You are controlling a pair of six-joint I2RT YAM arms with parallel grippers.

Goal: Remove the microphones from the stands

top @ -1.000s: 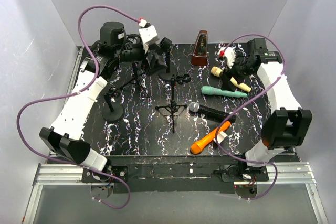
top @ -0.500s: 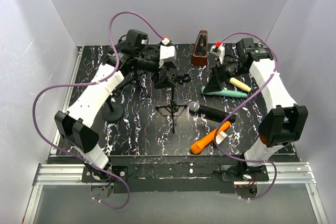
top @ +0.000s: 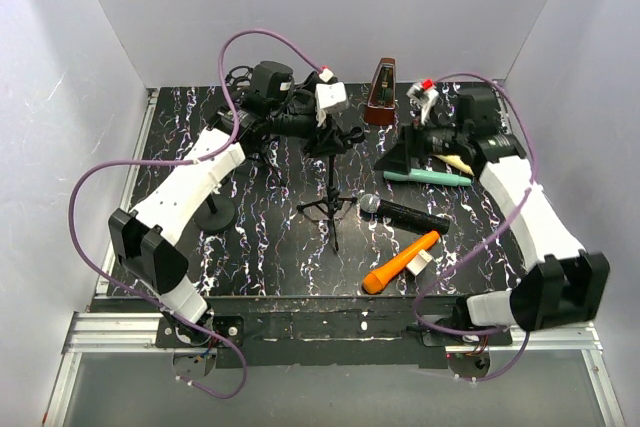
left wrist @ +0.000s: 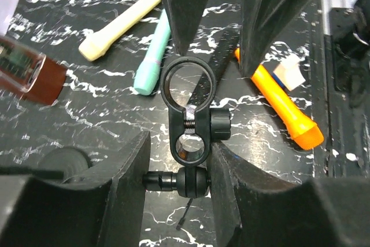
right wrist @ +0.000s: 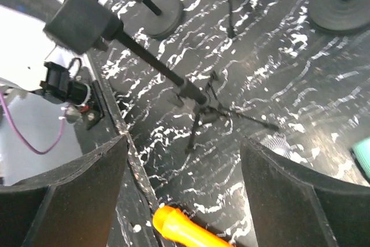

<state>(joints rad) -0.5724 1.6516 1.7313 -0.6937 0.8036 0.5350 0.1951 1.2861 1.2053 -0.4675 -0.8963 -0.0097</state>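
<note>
Lying flat on table (top: 262, 247) just right of stand (top: 331, 197) legs: black microphone (top: 405, 214), grey mesh head, already out of clip (left wrist: 188, 114). Left gripper (left wrist: 178, 169) pinched onto that empty clip, right gripper (right wrist: 184, 148) gaping wide, holding nothing

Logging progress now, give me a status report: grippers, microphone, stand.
Left gripper closed on empty black ring clip of tripod stand. Right gripper open, holding nothing. Black handheld microphone lies on table. Nothing blocking.

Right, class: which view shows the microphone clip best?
Left wrist view: the microphone clip sits centre frame, large, its ring empty. The top external view shows it only as a small dark shape at the left gripper; in the right wrist view I cannot make it out.
</note>
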